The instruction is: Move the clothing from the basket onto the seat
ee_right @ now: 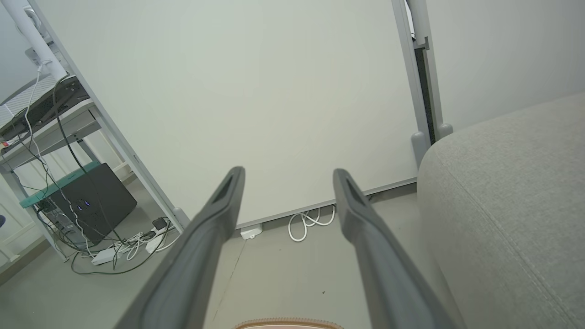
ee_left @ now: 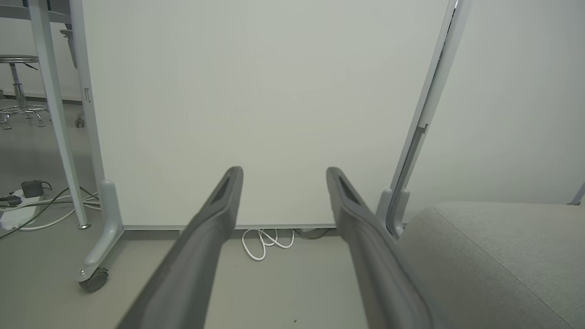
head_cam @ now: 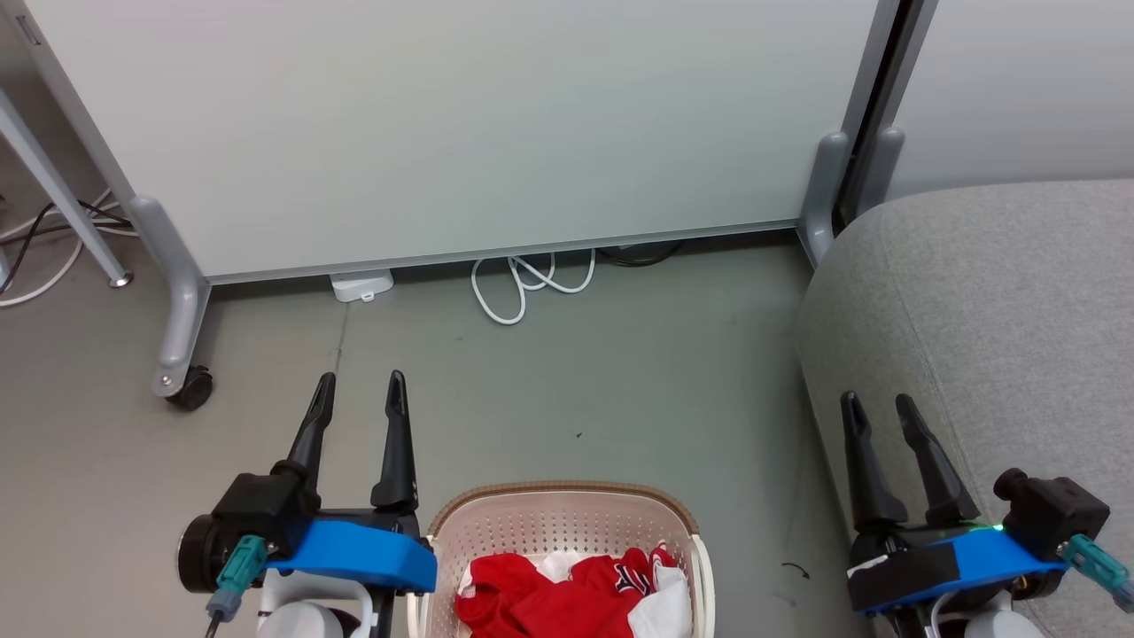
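Note:
Red clothing [head_cam: 567, 595] with white parts lies crumpled in the cream basket [head_cam: 496, 523], which stands on the floor at the bottom centre of the head view; its brown rim [ee_right: 288, 324] peeks into the right wrist view. The light-grey seat [head_cam: 1001, 328] fills the right side, also seen as the seat [ee_left: 498, 256] and the seat [ee_right: 507, 201]. My left gripper [head_cam: 361, 383] is open, left of the basket and above the floor; its tips [ee_left: 283, 171] hold nothing. My right gripper [head_cam: 877, 403] is open in front of the seat's side, with empty tips [ee_right: 288, 171].
A white partition panel [head_cam: 461, 124] on grey wheeled feet [head_cam: 182, 372] stands across the back. A looped white cable [head_cam: 527, 283] and a white adapter [head_cam: 361, 285] lie under it. A desk with a computer and cables [ee_right: 77, 205] stands left.

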Available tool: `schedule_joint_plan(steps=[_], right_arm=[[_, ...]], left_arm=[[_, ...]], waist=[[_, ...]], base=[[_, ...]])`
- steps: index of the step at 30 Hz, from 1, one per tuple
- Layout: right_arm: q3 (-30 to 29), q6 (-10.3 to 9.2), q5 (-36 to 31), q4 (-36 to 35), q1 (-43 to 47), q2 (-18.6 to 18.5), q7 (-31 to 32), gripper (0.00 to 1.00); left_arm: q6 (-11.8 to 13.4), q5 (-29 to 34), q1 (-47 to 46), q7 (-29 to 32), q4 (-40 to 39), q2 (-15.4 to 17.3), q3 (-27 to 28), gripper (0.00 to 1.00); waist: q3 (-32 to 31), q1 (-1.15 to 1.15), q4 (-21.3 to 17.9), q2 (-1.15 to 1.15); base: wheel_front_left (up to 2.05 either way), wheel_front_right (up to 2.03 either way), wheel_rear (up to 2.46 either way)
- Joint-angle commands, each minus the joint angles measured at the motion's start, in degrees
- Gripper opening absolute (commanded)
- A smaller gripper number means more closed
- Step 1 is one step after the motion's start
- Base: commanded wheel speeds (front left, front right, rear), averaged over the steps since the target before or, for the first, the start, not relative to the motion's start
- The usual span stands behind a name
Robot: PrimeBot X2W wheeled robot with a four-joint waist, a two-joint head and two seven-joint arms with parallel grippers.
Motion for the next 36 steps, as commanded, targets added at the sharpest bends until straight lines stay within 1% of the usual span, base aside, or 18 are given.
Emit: schedule_joint_plan(steps=[1,16,26,29,36], right_arm=[[0.22,0.12,-1.08,-0.14,-0.89,-0.37,-0.38,1.00],[1.27,0.14,-7.46,-0.12,-1.05,-0.42,-2.07,1.00],[1.77,0.15,-10.79,0.14,-1.07,-0.45,-3.13,1.00],[1.81,0.16,-11.05,0.16,-1.08,-0.46,-3.31,1.00],[1.80,0.16,-9.88,0.69,-0.92,-0.45,-3.23,1.00]], left_arm=[[0.41,1.29,-1.02,-0.46,-0.48,0.22,-0.18,1.00],[0.42,7.66,-1.12,-2.14,-0.34,0.18,-1.55,1.00],[0.21,10.84,-1.08,-3.15,-0.13,0.16,-2.18,1.00],[0.16,11.09,-1.08,-3.32,-0.06,0.15,-2.33,1.00],[-0.45,8.34,-1.13,-3.26,0.78,0.14,-2.21,1.00]], waist=[[0.02,0.00,0.01,0.00],[0.19,0.00,0.50,0.00],[0.21,0.00,0.62,0.00],[0.23,0.00,0.69,0.00],[0.22,0.00,0.79,0.00]], base=[[0.00,0.00,0.00],[0.00,0.00,0.00],[0.00,0.00,0.00],[0.00,0.00,0.00],[0.00,0.00,0.00]])
